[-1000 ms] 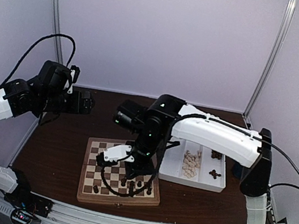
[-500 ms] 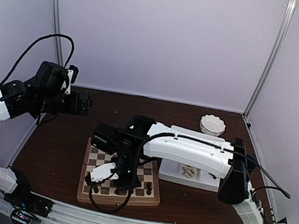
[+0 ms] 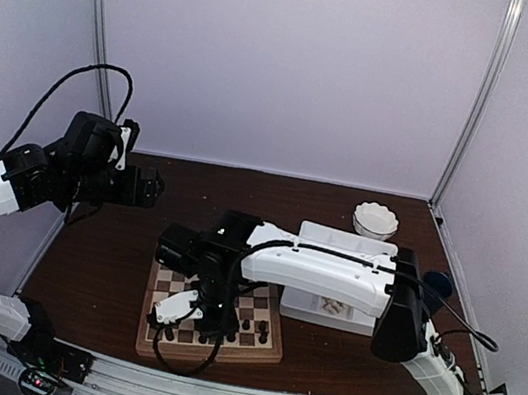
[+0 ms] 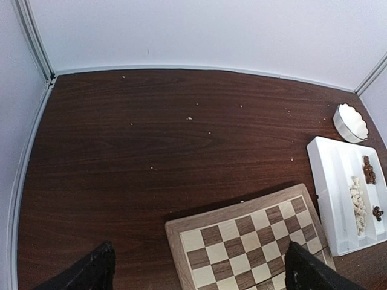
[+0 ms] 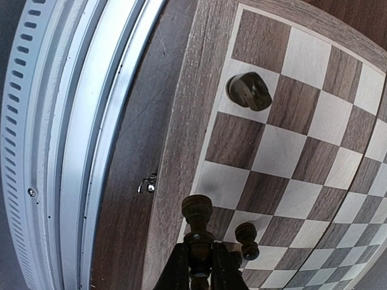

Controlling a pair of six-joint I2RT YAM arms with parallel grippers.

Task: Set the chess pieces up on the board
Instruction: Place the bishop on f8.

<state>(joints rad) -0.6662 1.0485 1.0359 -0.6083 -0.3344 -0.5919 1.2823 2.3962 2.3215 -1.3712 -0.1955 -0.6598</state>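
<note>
The board [image 3: 261, 309] lies at the near middle of the table, and shows in the left wrist view [image 4: 254, 238] and the right wrist view [image 5: 290, 145]. My right gripper [image 3: 206, 326] [image 5: 196, 261] is shut on a dark brown chess piece [image 5: 197, 226], held upright just above the board's near left edge squares. One dark piece [image 5: 249, 90] stands near the board's corner and another [image 5: 246, 238] beside the held one. My left gripper [image 3: 150, 186] [image 4: 199, 279] is open and empty, held high over the bare table behind the board.
A white divided tray [image 3: 321, 233] [image 4: 329, 181] right of the board holds cream and dark pieces. A small white bowl [image 3: 375, 219] [image 4: 351, 121] stands behind it. The metal table rail [image 5: 72, 145] runs along the board's near side, by its clasp [image 5: 147, 183].
My right arm has moved slightly left and lower over the board with the dark piece. The left arm has hardly moved.
</note>
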